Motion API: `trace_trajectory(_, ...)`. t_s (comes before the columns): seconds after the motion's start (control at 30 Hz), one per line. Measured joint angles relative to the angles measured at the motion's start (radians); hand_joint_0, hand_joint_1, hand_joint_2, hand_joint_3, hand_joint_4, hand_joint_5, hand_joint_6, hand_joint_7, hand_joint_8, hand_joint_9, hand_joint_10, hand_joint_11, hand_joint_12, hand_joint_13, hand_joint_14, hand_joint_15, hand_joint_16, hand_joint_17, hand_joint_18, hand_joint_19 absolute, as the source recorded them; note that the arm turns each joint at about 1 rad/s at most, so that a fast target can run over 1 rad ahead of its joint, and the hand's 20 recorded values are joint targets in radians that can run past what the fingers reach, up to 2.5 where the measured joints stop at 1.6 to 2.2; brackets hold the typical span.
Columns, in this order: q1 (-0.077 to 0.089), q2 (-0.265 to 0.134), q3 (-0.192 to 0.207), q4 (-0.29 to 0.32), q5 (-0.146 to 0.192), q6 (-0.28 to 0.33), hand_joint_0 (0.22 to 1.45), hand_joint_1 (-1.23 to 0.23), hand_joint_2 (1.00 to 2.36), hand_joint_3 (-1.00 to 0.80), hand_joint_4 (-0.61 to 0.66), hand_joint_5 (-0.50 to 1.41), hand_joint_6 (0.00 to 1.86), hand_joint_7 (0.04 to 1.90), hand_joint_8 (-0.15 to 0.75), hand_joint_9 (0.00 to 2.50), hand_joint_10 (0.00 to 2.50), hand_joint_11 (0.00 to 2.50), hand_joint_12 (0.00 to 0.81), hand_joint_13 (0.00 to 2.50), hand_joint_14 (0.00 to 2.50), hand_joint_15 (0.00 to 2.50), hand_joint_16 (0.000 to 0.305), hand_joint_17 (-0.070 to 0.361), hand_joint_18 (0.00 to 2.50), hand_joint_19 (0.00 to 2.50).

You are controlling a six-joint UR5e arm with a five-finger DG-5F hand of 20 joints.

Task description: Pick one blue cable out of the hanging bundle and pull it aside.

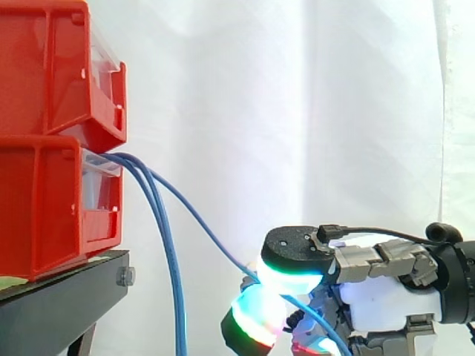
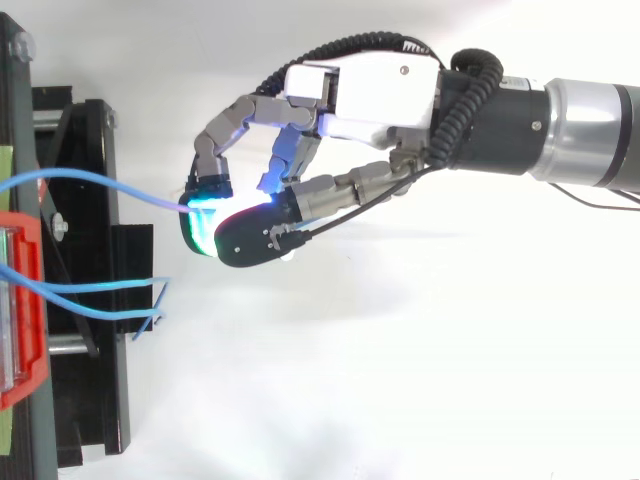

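Hand: enters from 3 o'clock in both views, fingers curled, glowing green-cyan fingertips pinched on one blue cable. This cable slants taut from the front of the lower red bin toward 4 o'clock in the side view, angled well apart from the other blue cables, which hang toward 6 o'clock. Upper red bin: stacked on the lower, both at 9 o'clock on the black stand. White curtain: behind.
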Motion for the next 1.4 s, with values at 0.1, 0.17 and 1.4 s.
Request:
trace_trajectory(0.1, -0.003, 0.000, 0.001, 0.001, 0.000, 0.003, 0.53, -0.71, 1.47, -0.06, -0.23, -0.07, 0.96, 1.01, 0.290, 1.27, 0.02, 0.97, 0.363, 1.15, 0.02, 0.81, 0.061, 0.137, 0.99, 0.52)
trace_trajectory(0.17, -0.004, 0.000, 0.004, 0.001, 0.000, 0.003, 0.52, -0.70, 1.54, -0.07, -0.24, -0.07, 0.96, 1.01, 0.290, 1.28, 0.02, 0.96, 0.363, 1.16, 0.02, 0.80, 0.061, 0.137, 0.99, 0.52)
trace_trajectory(1.4, -0.005, 0.000, 0.025, 0.001, -0.001, -0.011, 0.64, -0.79, 1.01, -0.32, -0.09, -0.14, 0.96, 0.84, 0.207, 1.01, 0.03, 0.89, 0.281, 0.87, 0.03, 0.69, 0.044, 0.100, 0.71, 0.55)
